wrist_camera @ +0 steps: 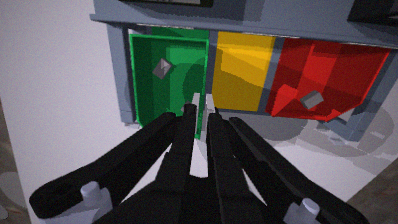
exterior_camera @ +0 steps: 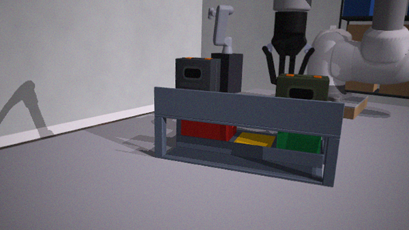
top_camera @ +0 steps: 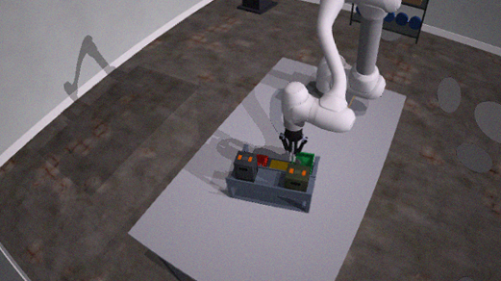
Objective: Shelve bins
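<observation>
The green bin (top_camera: 305,159) (exterior_camera: 302,145) (wrist_camera: 187,52) is at one end of the grey shelf (top_camera: 268,198) (exterior_camera: 245,107) (wrist_camera: 120,75); a strip of green mark shows behind it. It holds a grey part (wrist_camera: 162,68). The red bin (top_camera: 261,160) (exterior_camera: 201,130) (wrist_camera: 345,65) is at the other end, its near edge looking slanted, with a grey part (wrist_camera: 311,99) inside. The yellow mark (top_camera: 278,164) (exterior_camera: 254,139) (wrist_camera: 242,70) between them is bare. My gripper (top_camera: 293,158) (wrist_camera: 202,102) is shut, above the green bin's wall on the yellow side, holding nothing. The green bin's near end is partly hidden by the fingers.
A dark grey case (top_camera: 245,167) (exterior_camera: 197,74) stands on the shelf's upper board above the red end. An olive case (top_camera: 297,178) (exterior_camera: 302,85) stands on it near the green end, close beyond my fingers. A wood-sided tray (exterior_camera: 357,109) lies by the arm's base.
</observation>
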